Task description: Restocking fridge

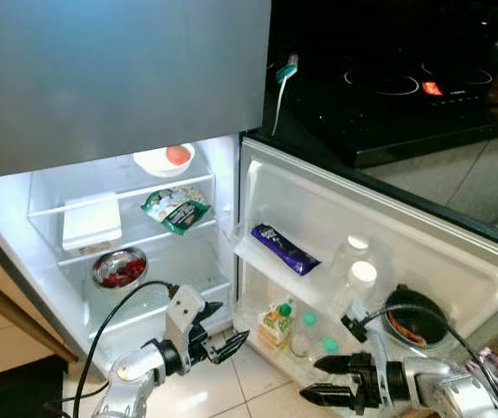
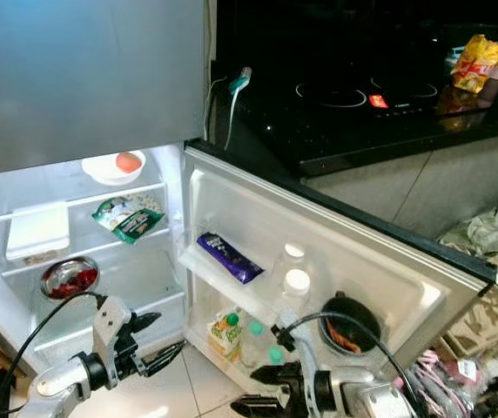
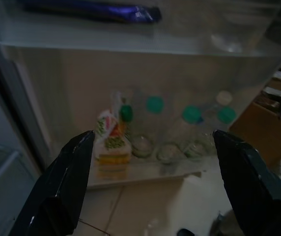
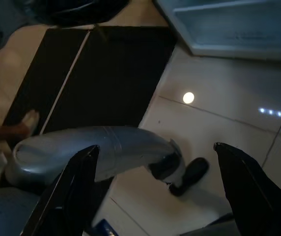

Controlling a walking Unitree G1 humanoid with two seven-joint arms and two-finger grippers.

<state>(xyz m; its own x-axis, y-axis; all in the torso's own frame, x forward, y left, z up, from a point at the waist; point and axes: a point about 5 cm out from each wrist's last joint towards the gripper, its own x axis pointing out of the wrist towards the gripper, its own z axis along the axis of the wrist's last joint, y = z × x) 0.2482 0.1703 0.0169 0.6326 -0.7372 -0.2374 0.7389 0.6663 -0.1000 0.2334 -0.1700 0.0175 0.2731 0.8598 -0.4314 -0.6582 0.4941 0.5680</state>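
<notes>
Grippers low before open fridge door (image 1: 458, 252): left gripper (image 1: 217, 330) fingers spread, empty; right gripper (image 1: 334, 380) fingers spread, empty.

Both pincers, left (image 2: 164, 335) and right (image 2: 265, 390), hang spread before the open fridge door (image 2: 388, 261).

Pale tiled floor (image 1: 232, 383) lies below, with a dark mat (image 1: 14, 387) at its left edge. A black cooktop (image 1: 406, 96) sits on the dark counter (image 2: 388, 131), one red light glowing.
</notes>
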